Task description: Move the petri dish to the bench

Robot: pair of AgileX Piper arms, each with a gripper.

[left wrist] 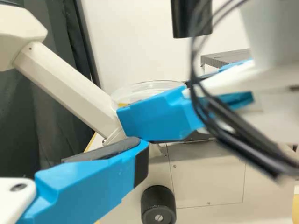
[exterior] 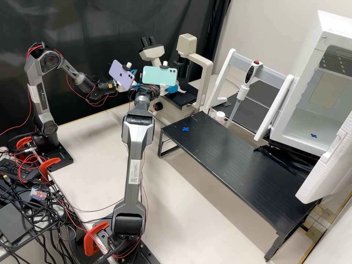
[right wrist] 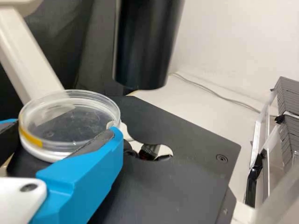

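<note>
Microscope (exterior: 205,79) in high view; left gripper (exterior: 136,85) and right gripper (exterior: 171,89) close by it, tips partly hidden behind the phones (exterior: 160,76). Left wrist view: left gripper parted, one finger (left wrist: 88,184) plain, no hold on the dish (left wrist: 147,87), which sits beyond the right gripper. Right wrist view: right gripper (right wrist: 65,130) closed to dish width, dish held between its fingers, over the black stage (right wrist: 187,135); can't tell whether dish touches stage.
</note>
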